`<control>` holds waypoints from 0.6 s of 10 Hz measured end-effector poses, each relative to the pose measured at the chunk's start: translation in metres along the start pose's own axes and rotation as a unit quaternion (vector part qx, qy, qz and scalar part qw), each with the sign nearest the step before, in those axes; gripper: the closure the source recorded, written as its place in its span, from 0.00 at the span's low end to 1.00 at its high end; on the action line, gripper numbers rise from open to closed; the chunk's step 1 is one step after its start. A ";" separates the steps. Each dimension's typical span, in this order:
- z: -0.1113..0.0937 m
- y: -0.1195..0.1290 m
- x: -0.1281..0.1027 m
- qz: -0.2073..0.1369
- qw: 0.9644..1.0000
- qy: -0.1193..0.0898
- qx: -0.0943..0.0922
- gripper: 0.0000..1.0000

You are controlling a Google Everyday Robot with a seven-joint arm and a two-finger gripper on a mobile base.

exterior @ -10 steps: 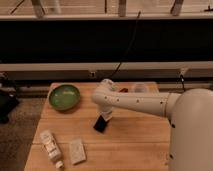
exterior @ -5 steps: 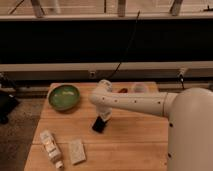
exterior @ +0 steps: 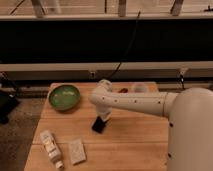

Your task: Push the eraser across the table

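Note:
The eraser [exterior: 98, 125], a flat black rectangular block, lies near the middle of the light wooden table [exterior: 130, 145]. My gripper [exterior: 104, 116] hangs from the white arm [exterior: 135, 102] that reaches in from the right. It sits right at the eraser's upper right edge and seems to touch it. The arm's wrist hides the gripper's upper part.
A green bowl [exterior: 64, 96] stands at the back left. A pale bottle [exterior: 51, 148] and a pale beige block [exterior: 77, 151] lie at the front left. A small red object [exterior: 123, 90] and a pale cup [exterior: 139, 88] sit at the back edge behind the arm.
The gripper and the eraser stay in nearly the same place; the eraser has shifted at most slightly toward the front left.

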 end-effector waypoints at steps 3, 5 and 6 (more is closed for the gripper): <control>-0.001 -0.004 -0.007 -0.004 1.000 -0.002 0.002 0.98; -0.001 -0.004 -0.007 -0.005 1.000 -0.001 0.001 0.98; -0.001 -0.005 -0.010 -0.008 1.000 0.001 0.001 0.98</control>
